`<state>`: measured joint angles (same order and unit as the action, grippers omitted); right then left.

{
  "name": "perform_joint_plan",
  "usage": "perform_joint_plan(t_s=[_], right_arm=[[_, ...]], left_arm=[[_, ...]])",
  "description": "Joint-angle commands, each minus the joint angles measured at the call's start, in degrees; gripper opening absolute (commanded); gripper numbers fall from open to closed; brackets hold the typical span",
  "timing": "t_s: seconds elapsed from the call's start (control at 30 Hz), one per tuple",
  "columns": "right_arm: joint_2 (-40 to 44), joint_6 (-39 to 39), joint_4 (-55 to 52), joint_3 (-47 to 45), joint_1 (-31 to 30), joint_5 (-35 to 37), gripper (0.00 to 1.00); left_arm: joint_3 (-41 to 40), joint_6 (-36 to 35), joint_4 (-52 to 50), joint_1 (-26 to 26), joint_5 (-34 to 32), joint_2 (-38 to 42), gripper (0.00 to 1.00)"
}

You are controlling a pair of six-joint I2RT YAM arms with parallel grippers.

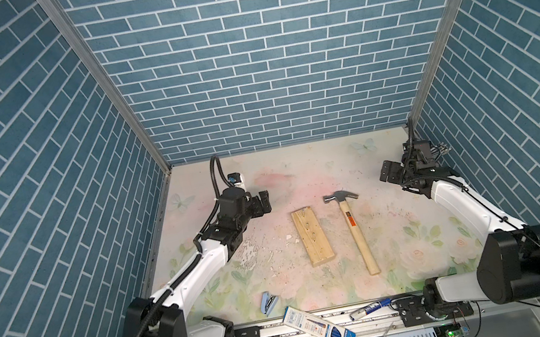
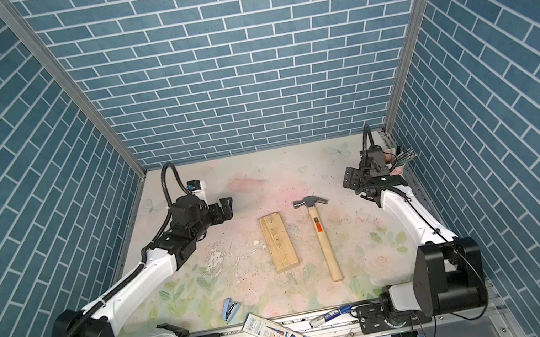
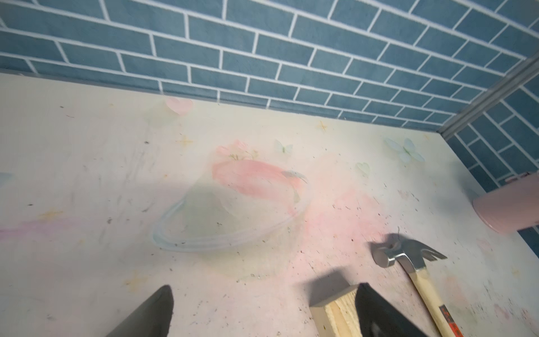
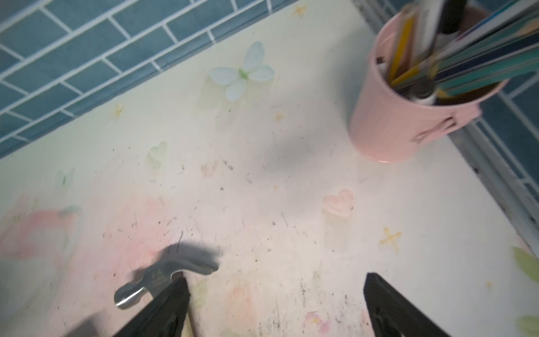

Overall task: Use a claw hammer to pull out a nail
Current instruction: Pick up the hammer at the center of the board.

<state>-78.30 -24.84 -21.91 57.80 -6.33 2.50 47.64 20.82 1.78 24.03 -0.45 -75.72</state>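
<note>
The claw hammer (image 1: 357, 233) (image 2: 323, 238) lies flat on the flowered table, its steel head (image 3: 402, 256) (image 4: 163, 277) toward the back wall and its pale handle pointing to the front. Just left of it lies a pale wooden plank (image 1: 312, 236) (image 2: 278, 242) (image 3: 332, 315). Small dark nail marks (image 1: 308, 224) dot its top, too small to make out. My left gripper (image 1: 266, 203) (image 2: 227, 209) (image 3: 264, 291) hovers open and empty, left of the plank's far end. My right gripper (image 1: 388, 173) (image 2: 352, 177) (image 4: 275, 278) is open and empty, to the right of the hammer head.
A pink cup (image 4: 408, 111) (image 3: 507, 207) full of pens stands in the back right corner. A faded pink print marks the table top near the back wall. A blue stapler (image 1: 269, 302), a pencil box (image 1: 317, 326) and a marker (image 1: 370, 309) lie along the front rail.
</note>
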Motion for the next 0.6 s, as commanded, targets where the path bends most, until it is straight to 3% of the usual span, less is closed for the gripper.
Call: perform_joint_plan(t_s=[0.0,0.3,0.57], right_arm=[[-2.3,2.5,-5.9,0.5,-3.3,-4.9,0.91],[-11.8,4.6,-8.0,3.7,-10.6,-7.2,0.82],[-18.0,5.9,-9.2,6.7,-14.6,-9.2,0.69]], left_arm=[[4.2,0.6,-9.3,1.3,3.3,-3.5,0.95],[9.9,1.2,-14.8,3.0,10.2,-11.9,0.89],[10.1,2.0,-14.5,3.9,12.8,-13.9,0.88]])
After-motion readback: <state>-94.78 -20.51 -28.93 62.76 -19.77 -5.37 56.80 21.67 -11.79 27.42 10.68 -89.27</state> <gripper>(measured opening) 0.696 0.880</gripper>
